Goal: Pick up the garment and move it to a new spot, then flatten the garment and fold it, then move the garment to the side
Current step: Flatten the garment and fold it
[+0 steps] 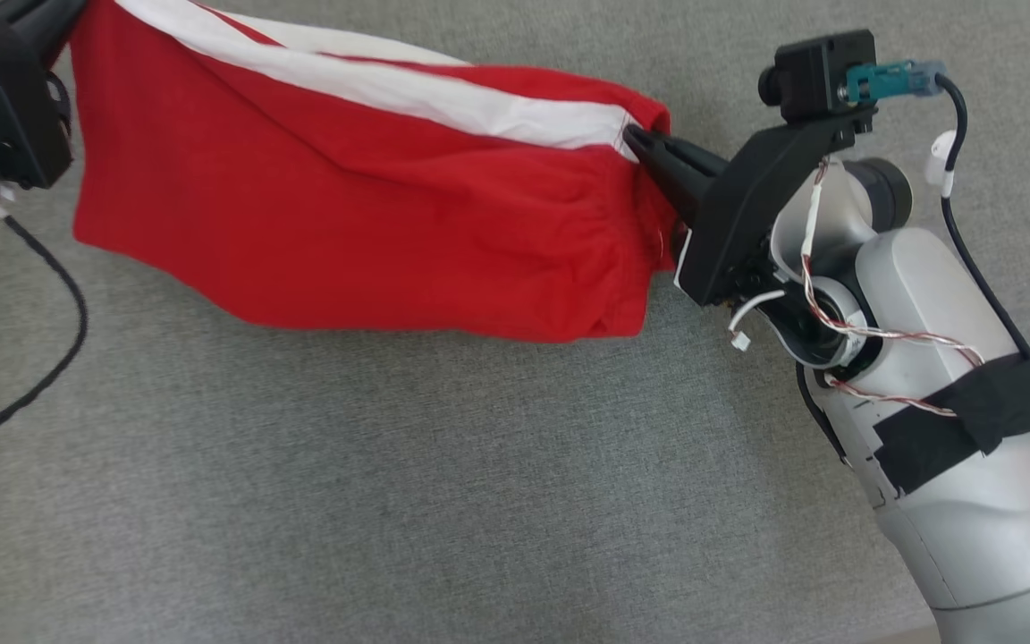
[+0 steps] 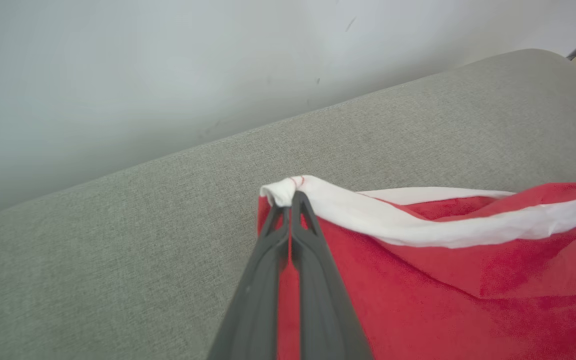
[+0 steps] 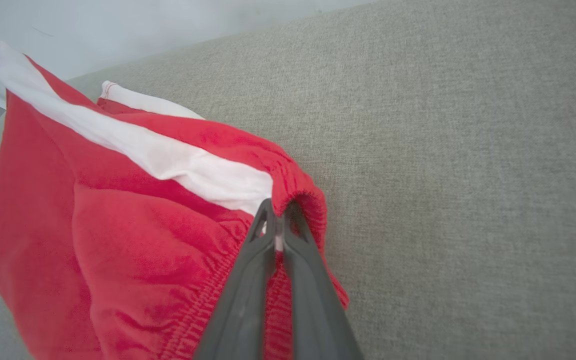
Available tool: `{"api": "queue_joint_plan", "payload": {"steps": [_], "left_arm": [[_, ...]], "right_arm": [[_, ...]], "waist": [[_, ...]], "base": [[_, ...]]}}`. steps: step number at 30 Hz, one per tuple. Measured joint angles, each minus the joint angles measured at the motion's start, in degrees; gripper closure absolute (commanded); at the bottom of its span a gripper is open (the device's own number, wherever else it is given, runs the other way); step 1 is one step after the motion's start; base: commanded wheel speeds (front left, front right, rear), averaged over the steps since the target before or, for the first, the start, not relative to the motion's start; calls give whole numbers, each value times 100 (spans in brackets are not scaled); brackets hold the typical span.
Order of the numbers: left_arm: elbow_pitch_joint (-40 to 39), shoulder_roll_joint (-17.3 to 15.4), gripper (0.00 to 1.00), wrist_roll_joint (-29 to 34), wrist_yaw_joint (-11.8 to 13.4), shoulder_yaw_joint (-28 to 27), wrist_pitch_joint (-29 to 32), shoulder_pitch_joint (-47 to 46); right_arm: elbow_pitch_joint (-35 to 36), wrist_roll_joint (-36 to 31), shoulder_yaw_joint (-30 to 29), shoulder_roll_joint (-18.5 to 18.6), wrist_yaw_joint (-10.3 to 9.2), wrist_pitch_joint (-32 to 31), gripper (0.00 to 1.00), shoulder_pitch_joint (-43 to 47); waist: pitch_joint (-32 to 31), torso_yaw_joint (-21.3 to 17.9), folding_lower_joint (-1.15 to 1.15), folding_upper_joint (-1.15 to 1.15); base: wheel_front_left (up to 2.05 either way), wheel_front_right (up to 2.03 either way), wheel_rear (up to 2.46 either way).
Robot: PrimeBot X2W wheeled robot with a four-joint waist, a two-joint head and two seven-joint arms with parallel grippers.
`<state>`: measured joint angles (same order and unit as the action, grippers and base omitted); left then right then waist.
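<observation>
Two grippers, one garment: that is the working inventory.

The left gripper (image 2: 290, 200) has its jaws pressed together on a white corner of the red garment (image 1: 345, 224). The right gripper (image 1: 638, 141) is likewise clamped, its tips biting the gathered elastic end where the white stripe (image 1: 408, 89) meets the red hem. Both pinch points lie along the same striped edge, so the cloth hangs stretched between the arms like a sheet on a line. I judge this to be deliberate: a taut top edge lets the body of the fabric drop straight and shed its creases, which suits folding one striped side over onto the other.

Location of the garment: suspended over the grey fabric surface (image 1: 390, 492), toward its far left portion in the head view, near the pale wall (image 2: 118, 75). Whether the lower hem brushes the surface cannot be determined (the overhead angle hides any gap).

Count of items:
- garment, one, red;
- white stripes on it, two visible, the second (image 3: 143, 102) lying behind the first;
- grippers, two, both engaged;
- loose black cable (image 1: 50, 358), one loop, beside the left arm and clear of the cloth.

Folding is under way.
</observation>
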<state>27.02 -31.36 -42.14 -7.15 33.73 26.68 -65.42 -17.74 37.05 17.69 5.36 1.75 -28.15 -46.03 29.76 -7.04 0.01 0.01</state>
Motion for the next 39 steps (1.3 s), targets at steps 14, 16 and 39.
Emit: {"api": "queue_joint_plan", "payload": {"steps": [14,16,39], "left_arm": [[880,51,0,-253,-1,710,-844,-216],[947,51,0,-336,0,736,-1007,-213],[209,103,0,-1037,0,982,-3192,2266]], "right_arm": [[-520,-103,-19,-56,78,815,0,-272],[-530,-124,-33,-42,135,931,0,-260],[303,-441,-125,494,177,2159,0,1973]], "waist": [[232,-70,-1,0],[167,-53,-1,0],[-1008,311,-2,-1]], "base": [[0,0,0],[0,0,0],[0,0,0]]}}
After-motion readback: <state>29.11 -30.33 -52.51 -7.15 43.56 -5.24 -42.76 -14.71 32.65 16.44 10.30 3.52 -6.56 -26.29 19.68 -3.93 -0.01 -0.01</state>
